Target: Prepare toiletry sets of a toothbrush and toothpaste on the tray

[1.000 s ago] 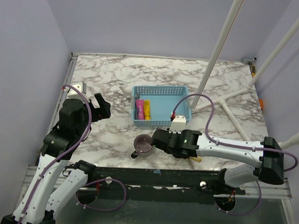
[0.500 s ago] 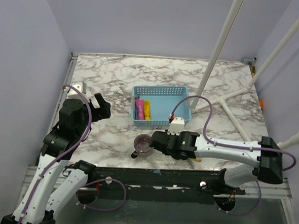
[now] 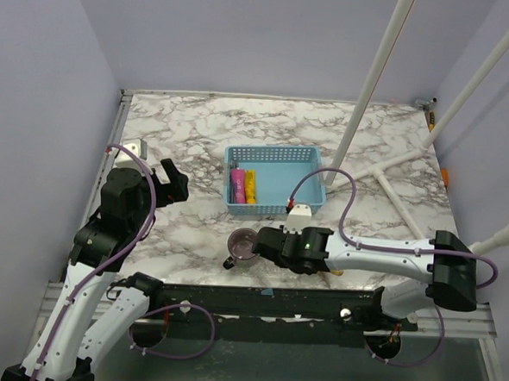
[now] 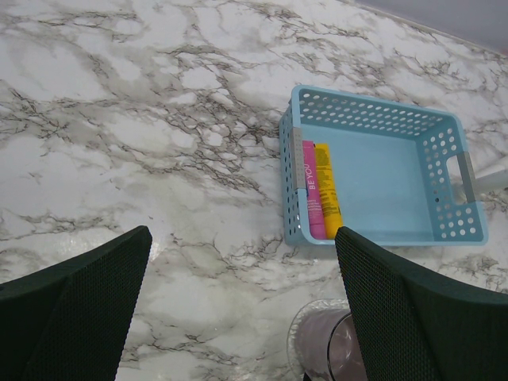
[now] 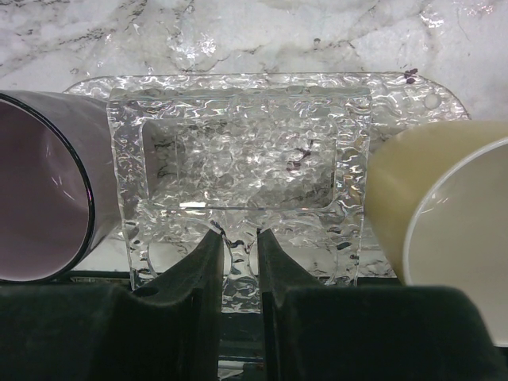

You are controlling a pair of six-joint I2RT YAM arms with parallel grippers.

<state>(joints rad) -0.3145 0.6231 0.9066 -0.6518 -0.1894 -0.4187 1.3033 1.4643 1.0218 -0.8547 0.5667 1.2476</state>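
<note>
Right gripper (image 5: pixel 236 246) pinching the clear dish's rim between purple mug (image 5: pixel 40 198) and cream mug (image 5: pixel 444 214); best lowered level, slowly. Pink tube (image 4: pixel 309 190) and yellow tube (image 4: pixel 326 190) lie in the basket (image 4: pixel 373 113).

Top external view is looking down from above the near edge over the whole marble table (image 3: pixel 197 144); left wrist is sharing its blue basket (image 3: pixel 272 150) and purple mug (image 3: pixel 244 244) from higher up; right wrist is peering closely at the clear tray (image 5: pixel 238 159).

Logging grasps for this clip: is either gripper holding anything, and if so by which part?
The right gripper pinches the clear dish by the middle of its near rim. The left gripper is open, holding nothing.
</note>
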